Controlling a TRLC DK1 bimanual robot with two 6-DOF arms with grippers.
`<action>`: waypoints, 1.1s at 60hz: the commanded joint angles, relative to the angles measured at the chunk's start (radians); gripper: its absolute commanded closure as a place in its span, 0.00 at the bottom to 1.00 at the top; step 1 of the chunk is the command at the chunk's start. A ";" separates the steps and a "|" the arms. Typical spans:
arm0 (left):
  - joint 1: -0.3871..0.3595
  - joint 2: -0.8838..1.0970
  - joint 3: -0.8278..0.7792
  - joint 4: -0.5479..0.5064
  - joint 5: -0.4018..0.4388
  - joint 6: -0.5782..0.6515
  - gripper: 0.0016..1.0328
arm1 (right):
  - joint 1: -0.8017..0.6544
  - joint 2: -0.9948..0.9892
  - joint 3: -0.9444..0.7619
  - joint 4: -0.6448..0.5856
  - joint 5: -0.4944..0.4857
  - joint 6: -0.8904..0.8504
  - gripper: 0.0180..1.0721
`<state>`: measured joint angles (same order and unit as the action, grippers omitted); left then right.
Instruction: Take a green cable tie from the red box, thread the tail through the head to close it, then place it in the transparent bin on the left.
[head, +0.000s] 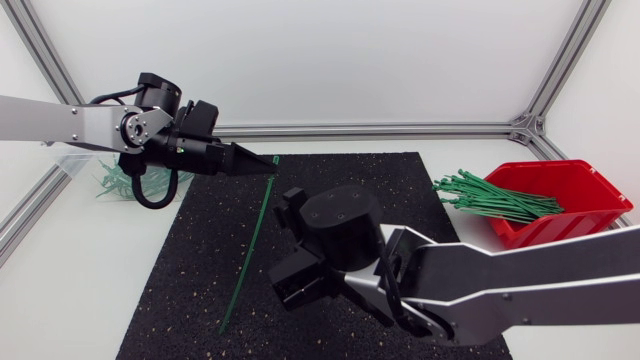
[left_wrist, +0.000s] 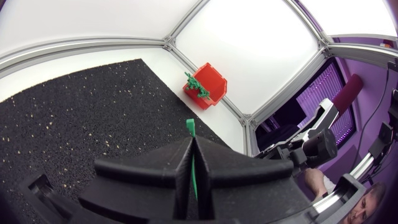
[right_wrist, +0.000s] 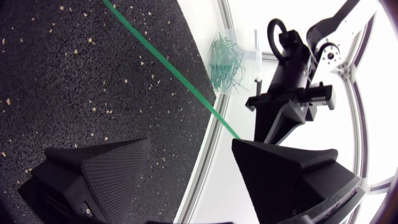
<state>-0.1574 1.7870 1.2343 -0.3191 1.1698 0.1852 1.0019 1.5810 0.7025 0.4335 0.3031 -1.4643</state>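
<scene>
My left gripper (head: 262, 163) is shut on the upper end of a long green cable tie (head: 250, 245). The tie slants down over the black mat (head: 330, 175), its lower end near the mat's front. In the left wrist view the tie's tip (left_wrist: 190, 127) pokes out past the shut fingers (left_wrist: 211, 165). My right gripper (head: 288, 242) is open just right of the tie's middle. In the right wrist view the tie (right_wrist: 168, 67) runs ahead of the open gripper (right_wrist: 189, 155), touching neither finger. The red box (head: 565, 200) at the right holds several green ties (head: 490, 195). The transparent bin (head: 112, 182) is behind my left arm.
The bin (right_wrist: 227, 59) holds several closed green ties and stands off the mat's left edge. The red box (left_wrist: 208, 84) sits by the frame's far right corner post. Aluminium frame bars run along the table's back and sides.
</scene>
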 joint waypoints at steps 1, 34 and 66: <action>0.001 0.049 0.060 -0.063 0.022 0.065 0.97 | 0.023 0.050 -0.032 0.045 -0.012 -0.090 0.10; -0.011 0.186 0.258 -0.302 0.039 0.145 0.97 | 0.122 0.231 -0.005 0.198 -0.068 -0.191 0.14; -0.019 0.255 0.324 -0.494 0.051 0.280 0.97 | 0.179 0.332 0.040 0.318 -0.096 -0.226 0.44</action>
<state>-0.1761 2.0083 1.5272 -0.7933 1.2007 0.4313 1.1622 1.8809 0.7250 0.7376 0.2092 -1.6619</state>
